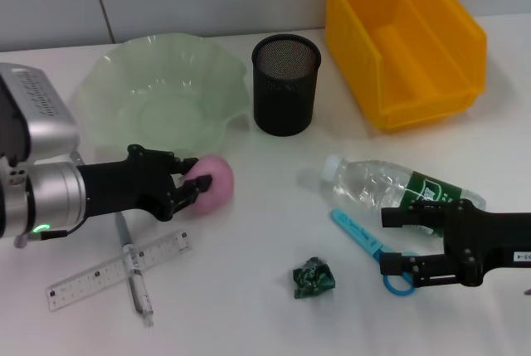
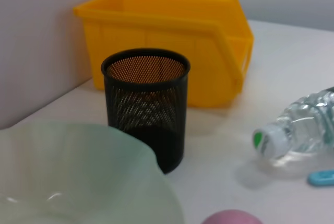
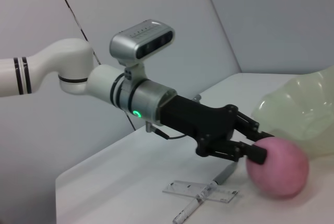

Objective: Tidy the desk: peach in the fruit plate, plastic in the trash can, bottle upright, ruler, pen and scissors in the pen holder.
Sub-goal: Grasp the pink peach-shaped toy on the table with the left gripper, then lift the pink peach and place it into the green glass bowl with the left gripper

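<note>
Fingers (image 1: 189,183) of the left gripper (image 1: 195,182) sit against the pink peach (image 1: 214,183), one on either side of its near face, closed onto it by the look of the right wrist view, where the black tips (image 3: 255,151) press into the fruit. The peach rests on the white table (image 1: 249,306), just in front of the pale green fruit plate (image 1: 162,99), not in it. Behind the gripper the left arm stretches back to the table's left edge, and beneath it lie the clear ruler (image 1: 116,271) and the pen (image 1: 135,277), crossed over one another.

Over to the right gripper (image 1: 397,240): jaws parted, holding nothing, hovering low over the table beside the blue scissors (image 1: 369,248), whose ring handle peeks out below it. Whether a finger touches the scissors is hard to say from the head view. The plastic bottle (image 1: 377,186) lies on its side just beyond, cap pointing toward the peach. A crumpled green plastic wrapper (image 1: 314,278) sits alone in the foreground. At the back stand the black mesh pen holder (image 1: 285,84) and the yellow bin (image 1: 402,36), side by side.
</note>
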